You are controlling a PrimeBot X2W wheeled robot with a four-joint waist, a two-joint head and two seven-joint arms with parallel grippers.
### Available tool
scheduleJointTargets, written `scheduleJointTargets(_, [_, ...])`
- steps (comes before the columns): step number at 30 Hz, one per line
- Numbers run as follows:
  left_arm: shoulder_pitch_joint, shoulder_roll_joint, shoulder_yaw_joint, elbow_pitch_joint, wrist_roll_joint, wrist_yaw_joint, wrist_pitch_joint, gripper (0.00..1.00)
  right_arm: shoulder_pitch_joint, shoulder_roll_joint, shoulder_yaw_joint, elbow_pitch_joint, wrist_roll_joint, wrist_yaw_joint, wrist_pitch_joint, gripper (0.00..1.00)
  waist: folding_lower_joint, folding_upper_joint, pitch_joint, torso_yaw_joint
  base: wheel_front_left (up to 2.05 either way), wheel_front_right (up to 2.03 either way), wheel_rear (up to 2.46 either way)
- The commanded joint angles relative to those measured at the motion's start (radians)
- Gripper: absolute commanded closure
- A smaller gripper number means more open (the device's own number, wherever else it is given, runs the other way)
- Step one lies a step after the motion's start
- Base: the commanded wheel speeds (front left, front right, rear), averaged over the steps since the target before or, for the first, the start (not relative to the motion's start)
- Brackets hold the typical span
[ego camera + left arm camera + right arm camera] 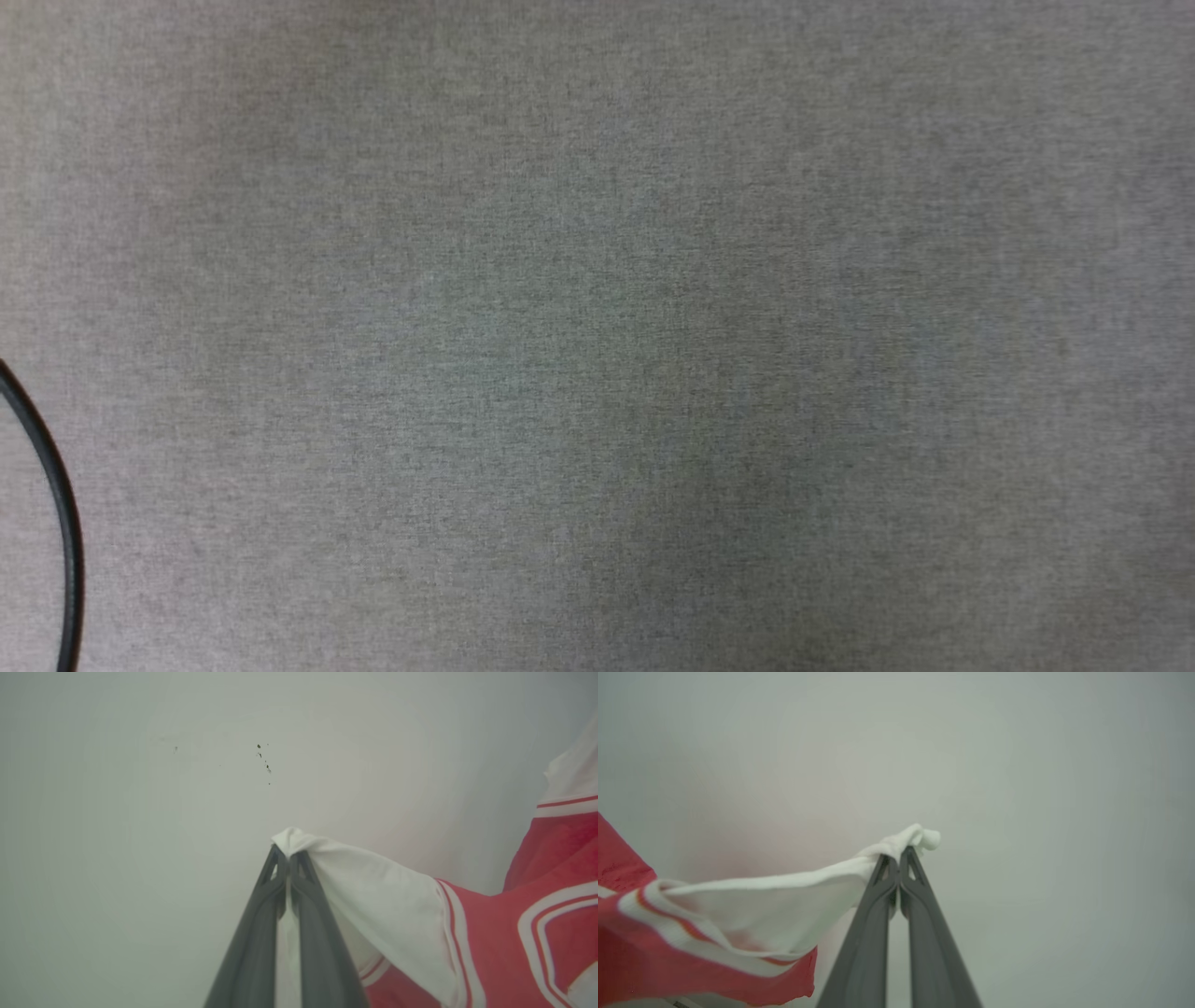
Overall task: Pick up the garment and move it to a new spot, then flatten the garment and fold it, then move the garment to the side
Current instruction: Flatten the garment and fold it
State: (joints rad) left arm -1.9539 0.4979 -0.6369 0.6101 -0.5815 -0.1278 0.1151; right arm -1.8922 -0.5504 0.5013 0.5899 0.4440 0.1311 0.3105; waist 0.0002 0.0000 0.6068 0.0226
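Note:
In the left wrist view my left gripper is shut on the tip of a white sleeve of the garment. The red body with its striped trim hangs away to the right and lower right. Seen from the right wrist, my right gripper is shut on the bunched end of the other white sleeve. There the garment stretches off to the left, its red cloth at the lower left. Both sleeves are held up in front of a pale, plain surface.
The head view looks down on a flat grey woven surface. A thin black cable curves along its lower left edge. A few small dark specks mark the pale surface behind the left gripper.

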Motion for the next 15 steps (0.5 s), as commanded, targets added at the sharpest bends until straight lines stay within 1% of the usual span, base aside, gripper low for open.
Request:
scheduleJointTargets(1, [-0.001,-0.002,-0.008,0.014,-0.001,0.000,-0.016,1.00,-0.005,0.006,0.013,0.017,-0.008,-0.001,-0.008,1.00,-0.0002,0.0000,0.009,0.006,0.00,0.00,0.00])
scheduleJointTargets(4, [0.030,-0.004,-0.038,0.055,-0.023,-0.001,-0.050,1.00,0.020,0.016,0.053,0.053,-0.003,-0.001,-0.046,1.00,-0.0002,0.0000,0.017,0.010,0.00,0.00,0.00])
scheduleJointTargets(8, [0.097,0.004,-0.086,0.092,-0.056,-0.001,-0.101,1.00,0.098,0.016,0.110,0.097,0.026,-0.001,-0.110,1.00,-0.0002,0.0000,0.012,0.006,0.00,0.00,0.00])
scheduleJointTargets(15, [0.300,0.028,-0.173,0.115,-0.113,-0.001,-0.193,1.00,0.274,0.043,0.161,0.173,0.113,-0.001,-0.230,1.00,-0.0002,0.0000,-0.053,-0.008,0.00,0.00,0.00])
